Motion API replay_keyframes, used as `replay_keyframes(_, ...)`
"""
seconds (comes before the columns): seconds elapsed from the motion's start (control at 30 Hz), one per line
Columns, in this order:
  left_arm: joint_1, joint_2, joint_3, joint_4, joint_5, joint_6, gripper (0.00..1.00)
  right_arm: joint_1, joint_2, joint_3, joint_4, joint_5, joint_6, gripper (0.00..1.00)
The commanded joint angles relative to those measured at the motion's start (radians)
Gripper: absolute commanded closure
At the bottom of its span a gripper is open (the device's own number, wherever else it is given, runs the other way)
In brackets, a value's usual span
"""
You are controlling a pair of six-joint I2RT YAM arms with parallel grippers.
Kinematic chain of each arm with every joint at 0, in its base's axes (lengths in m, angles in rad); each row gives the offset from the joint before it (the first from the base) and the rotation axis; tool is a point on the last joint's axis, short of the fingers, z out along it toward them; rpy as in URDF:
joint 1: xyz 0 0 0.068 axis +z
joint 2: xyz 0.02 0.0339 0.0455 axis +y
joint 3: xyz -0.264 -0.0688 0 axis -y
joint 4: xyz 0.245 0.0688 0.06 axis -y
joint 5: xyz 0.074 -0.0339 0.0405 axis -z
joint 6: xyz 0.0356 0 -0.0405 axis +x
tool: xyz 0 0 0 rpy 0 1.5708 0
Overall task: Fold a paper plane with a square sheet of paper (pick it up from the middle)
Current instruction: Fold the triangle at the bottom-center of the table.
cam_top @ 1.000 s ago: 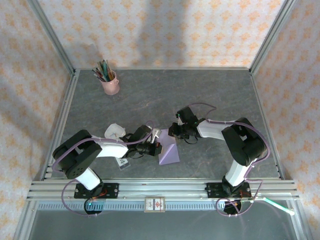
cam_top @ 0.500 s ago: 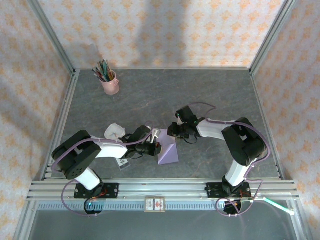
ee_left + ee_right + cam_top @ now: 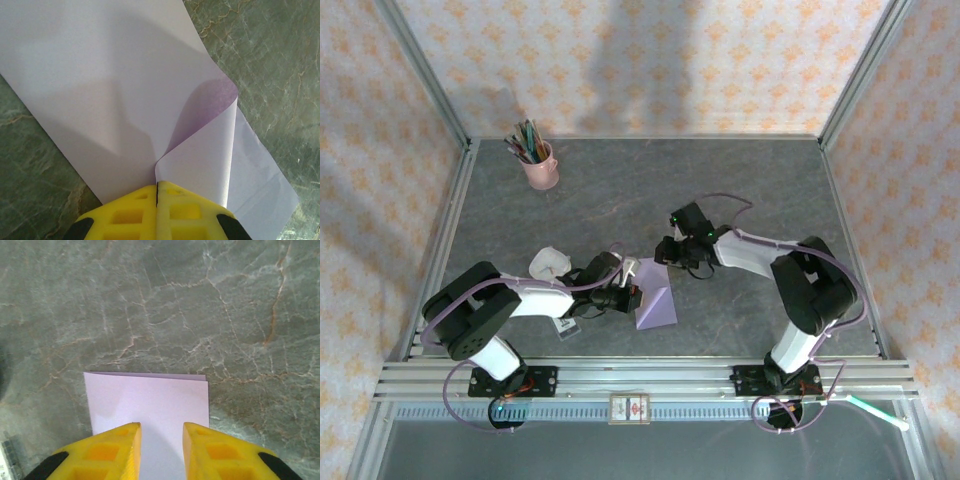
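The square sheet of paper [image 3: 657, 303], lavender, lies folded on the table in front of the arms, one part raised into a peak. My left gripper [image 3: 634, 291] is shut on a curled flap at the sheet's left edge. In the left wrist view the yellow fingers [image 3: 131, 212] meet with the sheet of paper [image 3: 100, 90] pinched between them. My right gripper [image 3: 666, 255] hovers open at the sheet's far corner. Its fingers [image 3: 111, 450] straddle the doubled paper [image 3: 150, 397] without touching it. A finished paper plane is out of view.
A pink cup of pens [image 3: 539, 165] stands at the back left. A crumpled white wad [image 3: 549, 263] and a small white card [image 3: 565, 325] lie beside the left arm. The marbled grey table [image 3: 740, 180] stretches open toward the back and right.
The right gripper has shifted slightly toward the back and left, over the sheet's far corner. The left gripper and the paper have held still.
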Motion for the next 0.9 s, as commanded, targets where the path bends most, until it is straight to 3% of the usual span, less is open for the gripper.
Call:
replay_keyframes(0.0,-0.006,0.016,-0.05,-0.138,-0.049,0.002,1.0,0.0,-0.088,-0.008,-0.038,0.021,-0.006,0.73)
replay_keyframes(0.13,-0.005,0.018,-0.05,-0.133,-0.053,0.0,1.0,0.017,-0.231,-0.157,0.053,-0.073,0.073,0.79)
replay_keyframes(0.37,-0.006,0.029,-0.052,-0.123,-0.047,-0.003,1.0,0.177,-0.381,-0.396,0.241,-0.117,0.24,0.9)
replay_keyframes(0.63,-0.005,0.034,-0.049,-0.127,-0.048,0.002,1.0,0.317,-0.359,-0.468,0.397,-0.093,0.329,0.96)
replay_keyframes(0.87,-0.005,0.042,-0.043,-0.119,-0.045,-0.002,1.0,0.372,-0.301,-0.462,0.468,-0.079,0.365,0.98)
